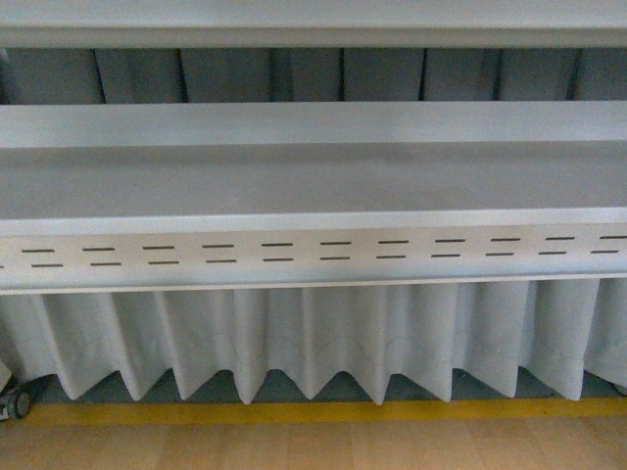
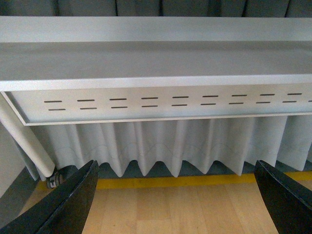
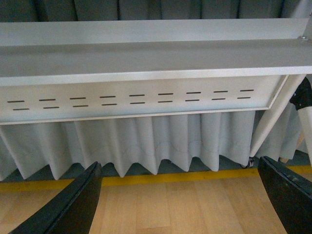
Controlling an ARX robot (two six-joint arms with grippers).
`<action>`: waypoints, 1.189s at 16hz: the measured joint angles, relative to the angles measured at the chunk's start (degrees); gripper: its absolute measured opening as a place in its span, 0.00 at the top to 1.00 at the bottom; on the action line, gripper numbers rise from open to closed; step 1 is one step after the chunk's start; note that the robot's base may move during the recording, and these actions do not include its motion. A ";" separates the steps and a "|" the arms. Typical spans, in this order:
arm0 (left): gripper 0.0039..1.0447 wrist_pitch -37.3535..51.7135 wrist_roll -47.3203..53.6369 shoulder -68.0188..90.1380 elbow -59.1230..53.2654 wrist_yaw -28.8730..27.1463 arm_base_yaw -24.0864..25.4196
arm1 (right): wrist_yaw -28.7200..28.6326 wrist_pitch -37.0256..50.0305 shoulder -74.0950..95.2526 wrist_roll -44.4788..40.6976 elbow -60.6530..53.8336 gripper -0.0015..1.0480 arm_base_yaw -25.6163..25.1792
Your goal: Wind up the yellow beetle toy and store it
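Observation:
The yellow beetle toy is out of view in all three views. My left gripper (image 2: 178, 200) is open, its black fingers (image 2: 63, 202) spread wide over bare wooden surface with nothing between them. My right gripper (image 3: 180, 202) is open too, its black fingers (image 3: 73, 204) far apart above the same light wood, holding nothing. Neither arm shows in the front view.
A grey metal shelf (image 1: 313, 186) with a slotted front panel (image 1: 313, 250) spans the view ahead. A pleated white curtain (image 1: 313, 333) hangs below it. A yellow stripe (image 1: 313, 411) edges the wooden surface (image 1: 313, 446). Slanted white legs (image 2: 27, 141) (image 3: 273, 117) stand at each side.

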 joint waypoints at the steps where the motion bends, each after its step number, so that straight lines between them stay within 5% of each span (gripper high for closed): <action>1: 0.06 0.00 0.00 0.00 0.00 0.00 0.00 | 0.00 0.00 -0.02 0.00 0.00 0.06 0.00; 19: 0.06 -0.04 0.00 0.00 0.00 0.00 0.00 | -0.07 -0.07 0.00 0.02 0.00 0.06 0.00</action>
